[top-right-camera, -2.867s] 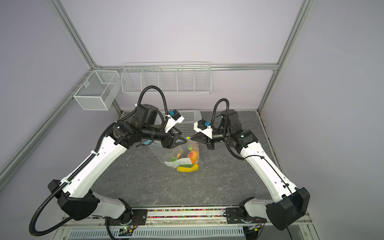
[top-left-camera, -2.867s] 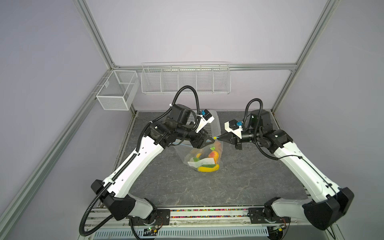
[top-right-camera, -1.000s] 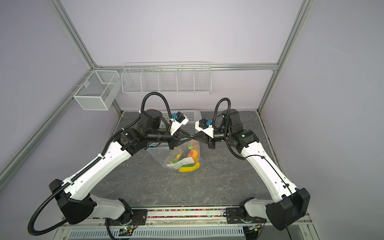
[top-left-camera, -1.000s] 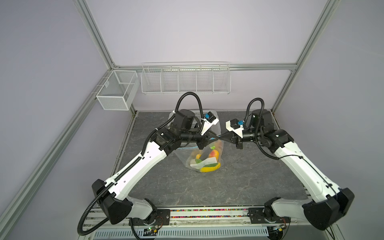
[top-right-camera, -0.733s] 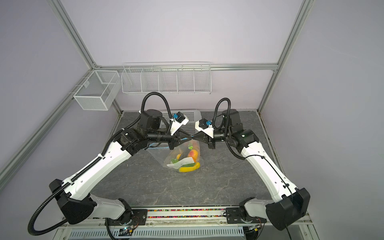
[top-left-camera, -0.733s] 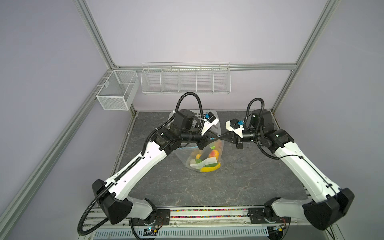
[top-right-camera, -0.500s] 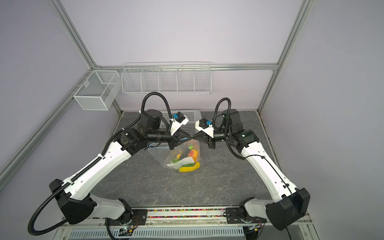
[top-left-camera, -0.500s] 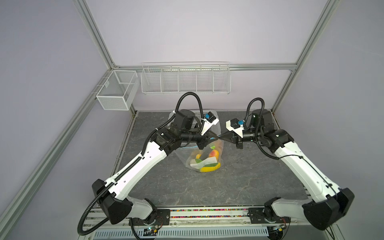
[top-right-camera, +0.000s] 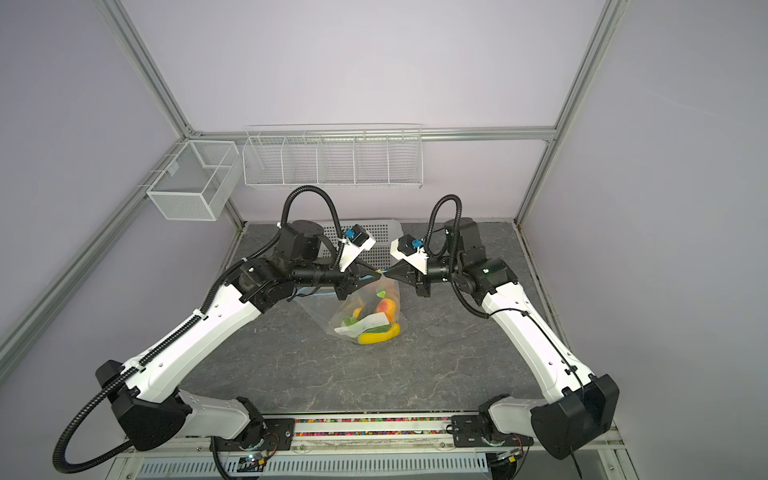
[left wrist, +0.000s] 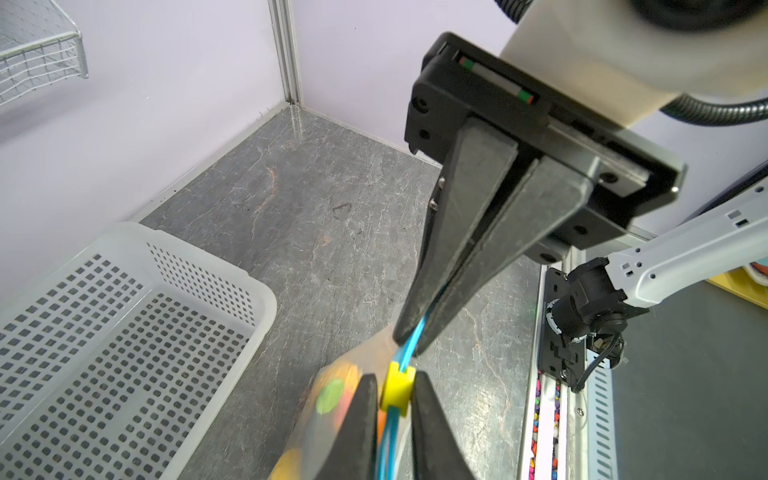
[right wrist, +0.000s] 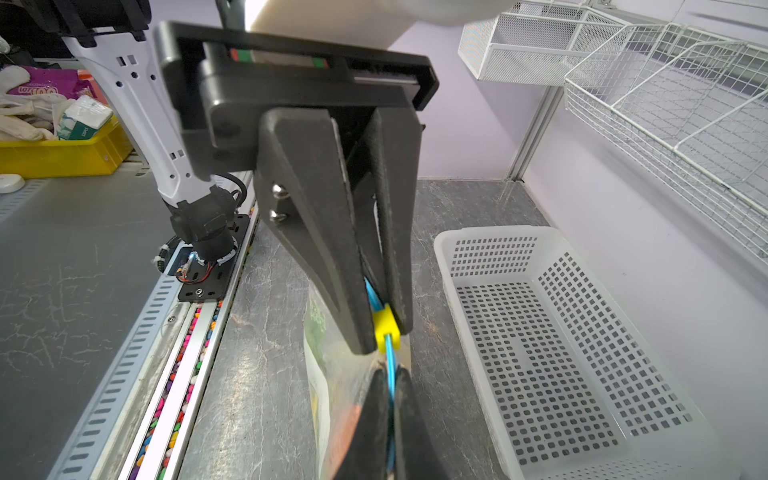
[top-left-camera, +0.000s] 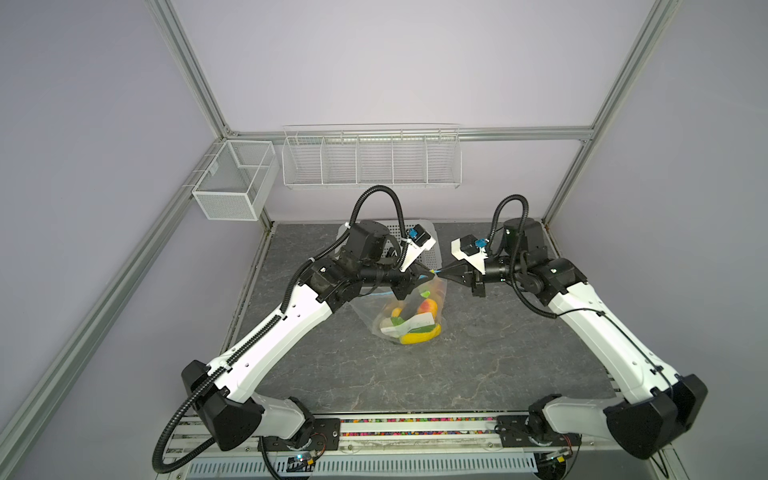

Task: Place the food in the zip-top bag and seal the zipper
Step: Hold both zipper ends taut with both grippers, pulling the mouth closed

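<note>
Bag: zip-top bag (top-left-camera: 405, 305) stands on the table (top-left-camera: 478, 365), mouth raised.
Contents: food (top-left-camera: 415, 324) piled at its bottom.
Grippers: left gripper (top-left-camera: 426, 275) and right gripper (top-left-camera: 444, 273) meet at the zipper (top-left-camera: 434, 272).

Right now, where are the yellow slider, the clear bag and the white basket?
slider (left wrist: 397, 388): left wrist view, its yellow face.
bag (top-left-camera: 366, 309): in a top view, bare clear side.
basket (right wrist: 490, 233): right wrist view, its rim.
</note>
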Controlling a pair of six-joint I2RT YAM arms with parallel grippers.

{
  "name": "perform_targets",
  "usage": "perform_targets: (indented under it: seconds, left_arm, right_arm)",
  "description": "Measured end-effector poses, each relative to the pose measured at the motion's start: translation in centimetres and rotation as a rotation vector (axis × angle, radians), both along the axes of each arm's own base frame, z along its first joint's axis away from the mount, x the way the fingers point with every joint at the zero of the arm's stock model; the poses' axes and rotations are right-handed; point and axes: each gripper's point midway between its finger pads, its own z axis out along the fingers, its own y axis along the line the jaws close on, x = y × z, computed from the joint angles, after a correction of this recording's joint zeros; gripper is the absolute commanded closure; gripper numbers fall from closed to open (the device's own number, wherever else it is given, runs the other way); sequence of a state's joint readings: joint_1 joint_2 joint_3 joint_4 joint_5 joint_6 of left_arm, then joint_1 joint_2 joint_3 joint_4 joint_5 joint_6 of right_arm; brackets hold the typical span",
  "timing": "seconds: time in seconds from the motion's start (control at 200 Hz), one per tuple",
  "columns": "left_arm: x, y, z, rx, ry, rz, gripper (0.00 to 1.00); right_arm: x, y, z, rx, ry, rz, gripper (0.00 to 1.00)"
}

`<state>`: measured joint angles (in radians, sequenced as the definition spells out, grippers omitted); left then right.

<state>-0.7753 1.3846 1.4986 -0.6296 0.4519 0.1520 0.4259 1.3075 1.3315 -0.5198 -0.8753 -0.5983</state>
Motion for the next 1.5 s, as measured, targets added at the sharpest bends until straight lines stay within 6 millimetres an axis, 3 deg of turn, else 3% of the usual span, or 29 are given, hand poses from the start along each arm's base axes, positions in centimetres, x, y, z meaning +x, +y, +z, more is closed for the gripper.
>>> perform_targets:
  seconds: [0.405,0.545,0.695,0.959,1.114,1.269,1.499]
  left_arm:
    - [-0.1,1.3,-0.9,0.04,-0.004,0.045,0.84]
    - [-0.2,1.1,-0.6,0.032,-0.013,0.032,0.6]
    - [-0.2,0.7,0.3,0.004,-0.046,0.008,0.57]
    - [-0.2,-0.2,1.6,-0.045,-0.108,-0.042,0.62]
    - [0.2,-0.8,0.8,-0.039,-0.097,-0.054,0.66]
    - [0.5,-1.4,-0.2,-0.026,-0.073,-0.066,0.78]
    - [0.3,-1.4,-0.2,-0.022,-0.066,-0.072,0.87]
  right_arm:
    - [0.2,-0.1,-0.1,-0.007,-0.003,-0.012,0.93]
    - [0.2,-0.1,-0.1,-0.007,-0.003,-0.012,0.93]
    - [0.3,-0.1,-0.2,-0.007,-0.002,-0.012,0.93]
    - [0.3,-0.1,-0.2,-0.008,-0.001,-0.013,0.93]
    - [0.3,-0.1,-0.2,-0.008,-0.001,-0.013,0.93]
    - [0.3,-0.1,-0.2,-0.009,-0.002,-0.014,0.93]
    - [0.5,-0.2,-0.2,-0.009,-0.002,-0.021,0.93]
